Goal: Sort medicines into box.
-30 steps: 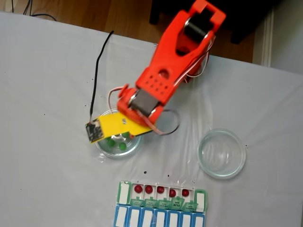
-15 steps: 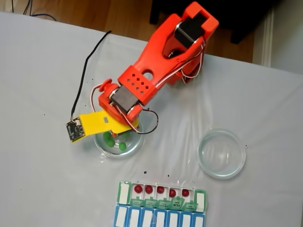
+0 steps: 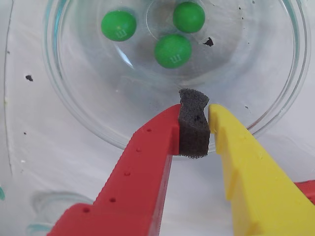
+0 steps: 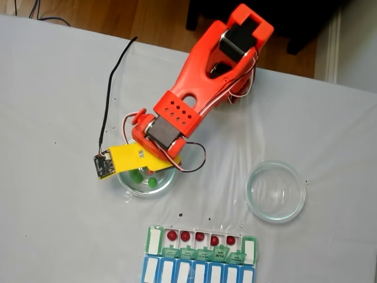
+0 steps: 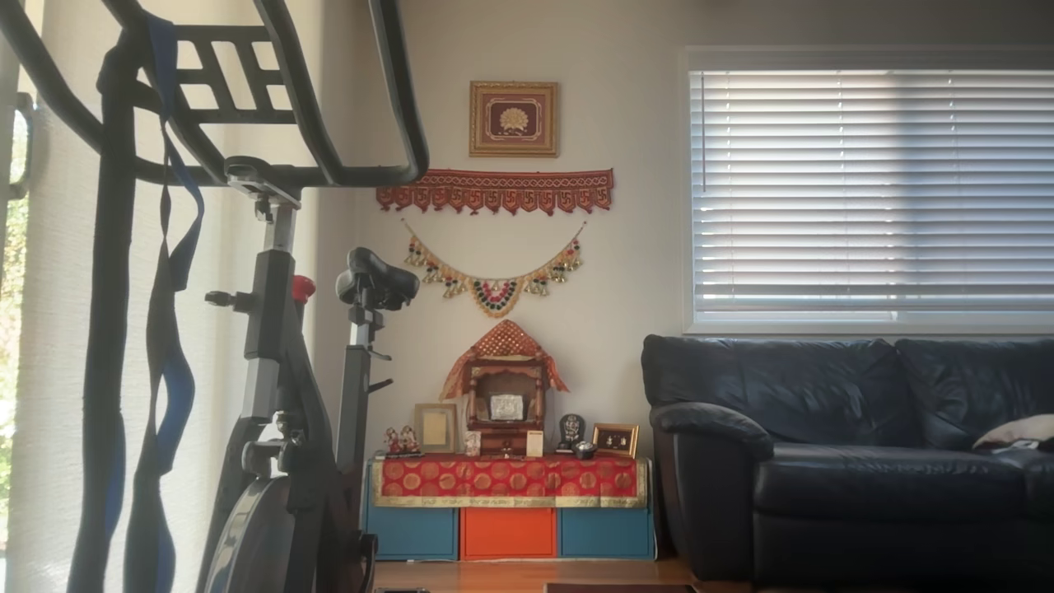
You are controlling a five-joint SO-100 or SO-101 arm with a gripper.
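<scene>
Gripper (image 3: 201,129) swings back right over glass dish (image 4: 126,184) after drifting left; jaws clenched on own foam pad, grasping no ball. At least five green balls (image 3: 173,50) remain in dish; five red sit in green-lidded box (image 4: 154,240). Next green pick looks imminent.

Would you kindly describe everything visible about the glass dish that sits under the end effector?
The glass dish is round, clear and shallow with a raised rim, sitting upright on the white tablecloth. At least five glossy green balls lie inside near the centre, some almost touching. In the wrist view the end effector, one finger red and one yellow with a dark foam pad between, hovers over its near rim, holding nothing.
</scene>
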